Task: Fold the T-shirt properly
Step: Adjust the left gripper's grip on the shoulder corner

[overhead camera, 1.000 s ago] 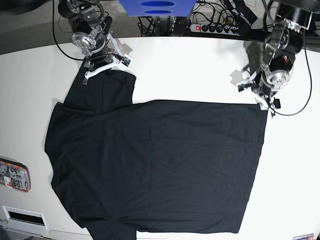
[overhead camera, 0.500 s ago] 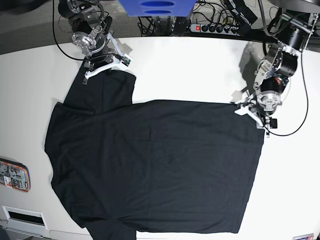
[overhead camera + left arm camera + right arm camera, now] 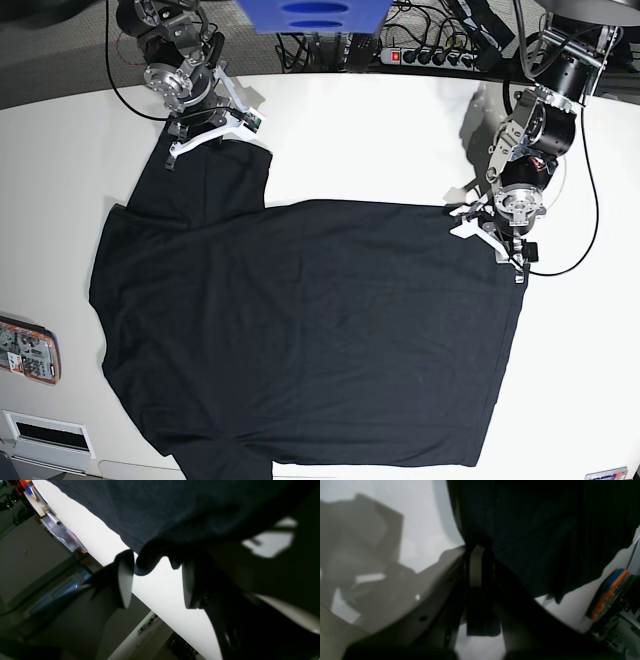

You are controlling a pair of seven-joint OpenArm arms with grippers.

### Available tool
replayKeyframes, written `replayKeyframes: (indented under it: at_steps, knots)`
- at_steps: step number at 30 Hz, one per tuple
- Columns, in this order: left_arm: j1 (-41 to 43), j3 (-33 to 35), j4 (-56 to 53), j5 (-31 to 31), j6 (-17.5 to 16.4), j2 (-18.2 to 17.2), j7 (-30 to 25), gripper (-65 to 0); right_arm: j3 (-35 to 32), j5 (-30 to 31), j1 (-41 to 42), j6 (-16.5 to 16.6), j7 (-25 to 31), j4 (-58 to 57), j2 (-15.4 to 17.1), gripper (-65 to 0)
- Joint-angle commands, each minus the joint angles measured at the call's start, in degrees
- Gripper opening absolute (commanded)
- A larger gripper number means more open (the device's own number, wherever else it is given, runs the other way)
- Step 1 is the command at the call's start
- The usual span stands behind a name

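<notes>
The black T-shirt [image 3: 310, 330] lies spread flat on the white table [image 3: 380, 130], with one sleeve reaching toward the far left. My right gripper [image 3: 208, 138] is shut on that sleeve's end; in the right wrist view dark cloth [image 3: 545, 542] is pinched between the closed fingers [image 3: 476, 567]. My left gripper [image 3: 488, 238] sits over the shirt's far right corner. In the left wrist view it [image 3: 156, 580] stands open, and a curled bit of the cloth edge [image 3: 150, 557] lies just at its fingertips [image 3: 125, 577].
A power strip [image 3: 420, 55] and cables run along the table's back edge, beside a blue object [image 3: 310, 15]. An orange-edged device [image 3: 28, 350] sits at the left edge. White table lies bare to the right of the shirt.
My left gripper has swung left and nearer, from beside the shirt's far right corner to over that corner. The right arm and the shirt have not moved.
</notes>
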Motion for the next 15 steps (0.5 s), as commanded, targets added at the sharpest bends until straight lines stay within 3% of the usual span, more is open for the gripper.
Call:
replayKeyframes:
  at_steps: [1,7,10,15]
  knots:
    - [0.79,0.93,-0.71,-5.98,-2.92,0.95,-5.37,-34.0,-0.14,1.0,-0.39,1.05,-0.1,0.46,0.24,-65.0]
    - [0.88,1.02,-1.85,-5.98,-2.92,0.95,-5.37,-36.1,-0.14,1.0,-0.39,1.05,-0.01,0.46,0.24,-65.0]
    - [-0.71,0.93,-5.72,-5.98,-2.92,1.22,-5.37,-43.8,-0.23,1.0,-0.48,1.05,0.07,0.46,0.24,-65.0]
    - [-1.94,0.84,-8.71,-5.98,-2.92,2.8,-5.37,-64.4,-0.23,1.0,-0.48,1.05,0.07,0.46,0.24,-65.0]
